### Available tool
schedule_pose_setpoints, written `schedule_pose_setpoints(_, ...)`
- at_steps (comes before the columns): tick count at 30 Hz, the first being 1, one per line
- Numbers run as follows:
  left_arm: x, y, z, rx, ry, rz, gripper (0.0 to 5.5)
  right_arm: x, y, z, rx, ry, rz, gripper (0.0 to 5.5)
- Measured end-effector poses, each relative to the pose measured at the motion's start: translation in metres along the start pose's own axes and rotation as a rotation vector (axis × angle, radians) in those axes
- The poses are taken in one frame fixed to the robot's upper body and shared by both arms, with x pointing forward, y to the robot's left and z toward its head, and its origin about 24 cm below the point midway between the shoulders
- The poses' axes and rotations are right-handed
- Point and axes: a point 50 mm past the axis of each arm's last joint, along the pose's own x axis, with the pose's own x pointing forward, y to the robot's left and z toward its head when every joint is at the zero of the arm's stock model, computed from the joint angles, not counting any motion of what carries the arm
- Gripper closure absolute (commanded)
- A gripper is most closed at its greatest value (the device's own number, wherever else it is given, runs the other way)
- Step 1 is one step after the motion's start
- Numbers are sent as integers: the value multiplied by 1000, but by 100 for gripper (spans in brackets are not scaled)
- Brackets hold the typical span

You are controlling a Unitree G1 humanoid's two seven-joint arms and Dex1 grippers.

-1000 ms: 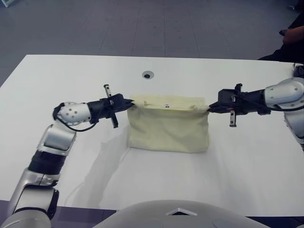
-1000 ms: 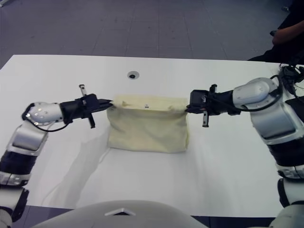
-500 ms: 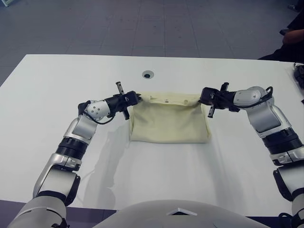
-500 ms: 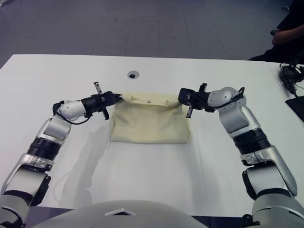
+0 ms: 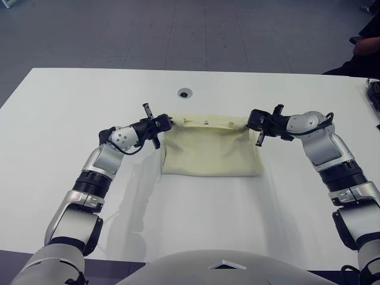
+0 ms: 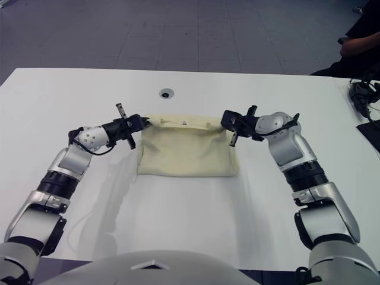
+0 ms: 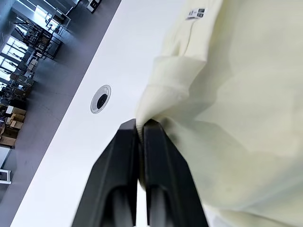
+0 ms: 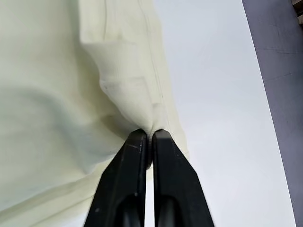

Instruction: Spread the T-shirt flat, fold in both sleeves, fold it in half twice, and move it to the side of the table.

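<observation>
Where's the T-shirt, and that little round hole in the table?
T-shirt [image 5: 211,151]: left eye view, middle of the folded cloth.
Round hole [image 5: 184,93]: left eye view, its dark centre.

Figure: the white table [image 5: 285,202] is stretching across in front of me, its top plain and smooth. A pale yellow T-shirt [image 5: 211,153], folded into a rectangle, is lying near the middle of the table, with its near edge resting flat on the surface. A round cable port [image 5: 185,93] is sitting in the tabletop just beyond the shirt, apart from it. At the edge on my right, a tangle of dark cables [image 6: 360,90] is lying beside a flat black object [image 6: 372,127].
</observation>
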Motion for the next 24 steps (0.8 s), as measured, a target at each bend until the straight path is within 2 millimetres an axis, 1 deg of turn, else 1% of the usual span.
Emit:
schedule_pose_setpoints(2,5,-2,0,-99,-23,33,449,4,1,-2,84,0,-25,453)
schedule_pose_setpoints(4,14,-1,5,-204,-63,97,410,10,3,-2,183,-25,-62,415)
schedule_pose_setpoints(7,23,0,9,-276,-81,175,355,21,6,-6,271,-36,-152,363)
schedule_pose_setpoints(10,24,0,4,-302,-57,229,310,28,8,-14,303,-33,-217,320)
schedule_pose_setpoints(15,25,0,0,-321,-38,292,225,39,13,-15,352,-72,-266,238)
schedule_pose_setpoints(20,24,1,-3,-327,-30,306,126,38,11,-16,344,-94,-305,144)
schedule_pose_setpoints(24,19,6,-4,-328,-35,336,63,39,11,-16,320,-92,-305,83)
